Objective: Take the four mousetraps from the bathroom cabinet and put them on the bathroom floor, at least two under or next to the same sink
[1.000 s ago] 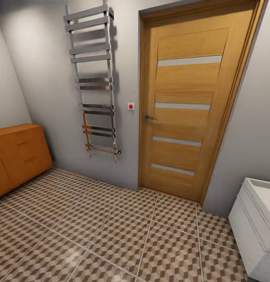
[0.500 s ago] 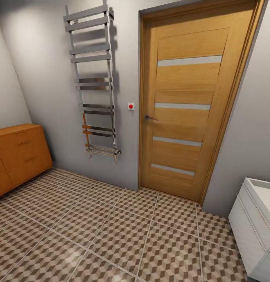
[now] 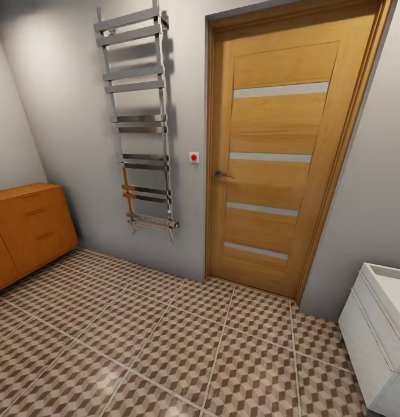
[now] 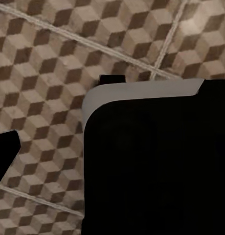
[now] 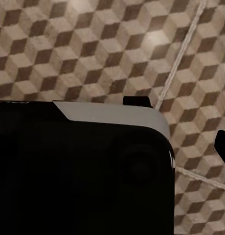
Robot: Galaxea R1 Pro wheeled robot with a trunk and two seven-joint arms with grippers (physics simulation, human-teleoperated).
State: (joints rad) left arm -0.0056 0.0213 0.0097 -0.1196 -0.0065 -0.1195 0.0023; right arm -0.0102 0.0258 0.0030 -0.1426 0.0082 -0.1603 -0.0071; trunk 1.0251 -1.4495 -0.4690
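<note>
Head view: you are facing a grey wall. The cabinet (image 3: 26, 229) stands at the left edge of the frame, mid-height, its drawers closed, two bar handles visible on the nearer front. The floor (image 3: 165, 341) fills the lower half, cube-patterned tiles with pale grout. At the lower right corner you have the sink (image 3: 391, 292), only its left end in frame, on the white vanity (image 3: 365, 341). A wooden door (image 3: 278, 150) with four pale glass strips occupies the upper centre-right, shut, its lever handle on its left side. A small white switch with a red dot (image 3: 193, 157) sits on the wall just left of the door frame. A chrome towel rail (image 3: 139, 121) hangs on the wall, upper left of centre. No mousetrap can be made out here.

Left wrist view: you look down on the floor (image 4: 44, 73); a large black body with a grey edge (image 4: 156, 166) covers the lower right. Whether the left gripper is apart or together, you cannot tell.

Right wrist view: floor (image 5: 102, 54) again, a black body with a grey edge (image 5: 78, 176) across the lower left. The right gripper's state cannot be told.
</note>
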